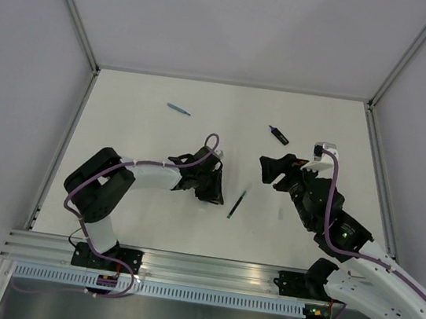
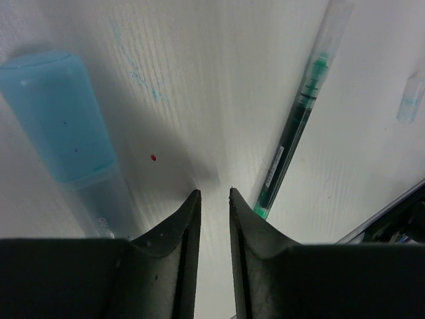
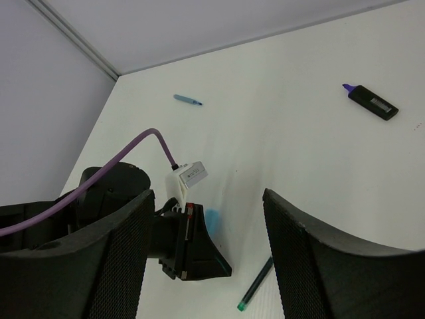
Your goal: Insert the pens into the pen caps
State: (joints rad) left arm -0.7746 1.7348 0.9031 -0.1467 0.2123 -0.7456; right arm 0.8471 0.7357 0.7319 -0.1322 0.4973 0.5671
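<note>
The pale-blue highlighter (image 2: 63, 123) lies flat on the table, just left of my left gripper (image 2: 212, 193). The jaws stand a narrow gap apart with only bare table between them. Right of the fingers lies the thin dark pen (image 2: 295, 129) with green ends, and past it a small pale-blue pen cap (image 2: 412, 98). From above, the left gripper (image 1: 212, 193) covers the highlighter, with the dark pen (image 1: 237, 203) beside it. My right gripper (image 1: 275, 171) hovers wide open and empty. The thin blue pen (image 1: 178, 109) and the black-and-purple marker (image 1: 278, 135) lie farther back.
White walls with metal corner posts (image 1: 78, 18) close the table at the left, back and right. An aluminium rail (image 1: 198, 268) runs along the near edge. The left arm's purple cable (image 3: 143, 143) loops up above its wrist.
</note>
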